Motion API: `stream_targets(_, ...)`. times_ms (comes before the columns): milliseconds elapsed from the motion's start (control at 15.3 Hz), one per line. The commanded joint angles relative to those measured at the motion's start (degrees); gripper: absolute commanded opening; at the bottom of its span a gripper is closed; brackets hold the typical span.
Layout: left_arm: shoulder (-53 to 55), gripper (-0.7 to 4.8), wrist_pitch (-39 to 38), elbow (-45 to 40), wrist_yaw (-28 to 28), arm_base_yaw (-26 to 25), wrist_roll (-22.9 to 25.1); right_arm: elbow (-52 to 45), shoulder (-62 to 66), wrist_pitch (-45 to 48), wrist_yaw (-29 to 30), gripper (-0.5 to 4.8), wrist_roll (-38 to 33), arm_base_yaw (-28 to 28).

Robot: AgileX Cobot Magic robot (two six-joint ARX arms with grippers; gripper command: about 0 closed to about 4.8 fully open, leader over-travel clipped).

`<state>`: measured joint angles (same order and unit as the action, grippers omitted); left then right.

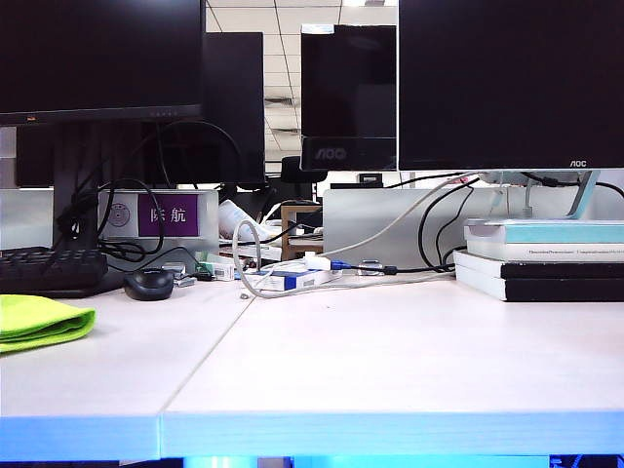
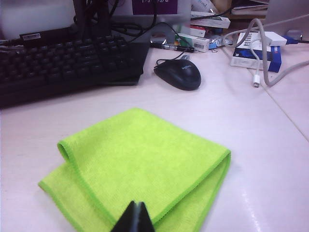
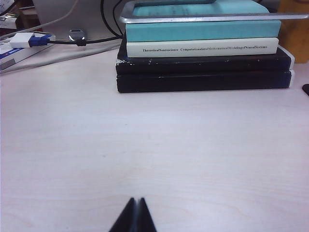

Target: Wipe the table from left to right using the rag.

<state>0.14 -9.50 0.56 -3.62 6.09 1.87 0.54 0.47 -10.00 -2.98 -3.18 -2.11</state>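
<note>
The rag [image 2: 140, 166] lies folded flat on the table [image 1: 390, 361], at the far left of the exterior view [image 1: 39, 322]. In the left wrist view the left gripper [image 2: 135, 216] shows only as two dark fingertips pressed together, over the rag's near edge in the picture; whether they touch the cloth cannot be told. Nothing is pinched between them. The right gripper [image 3: 134, 215] is well apart from the rag, over bare table on the right side, its tips also pressed together and holding nothing.

Just past the rag sit one black keyboard [image 2: 63, 60] and one black mouse [image 2: 178, 73], with a white cable [image 2: 270, 72] and a small blue-and-white box [image 2: 256, 50] further on. Ahead of the right gripper stands a stack of four books [image 3: 203, 48]: two black below, one white, one teal on top. Neither arm shows in the exterior view.
</note>
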Motion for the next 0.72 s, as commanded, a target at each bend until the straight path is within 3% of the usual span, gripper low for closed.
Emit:
stream_targets(65,-0.09,-0.05,-0.9,-0.09,-0.33,-0.02,0.04,-0.39,0.02,0.33,-2.54,-0.01,0.0,-0.07)
stream_targets(456,-0.09,-0.05,-0.9,-0.09,-0.42,-0.02,-0.02,-0.39,0.0,0.48,-2.86,-0.01,-0.02,-0.07)
stream_targets(717,-0.09,-0.05,-0.68,0.15,-0.46,-0.02,-2.93,1.68,-0.11,3.89,-2.89,-0.01,-0.04,-0.13)
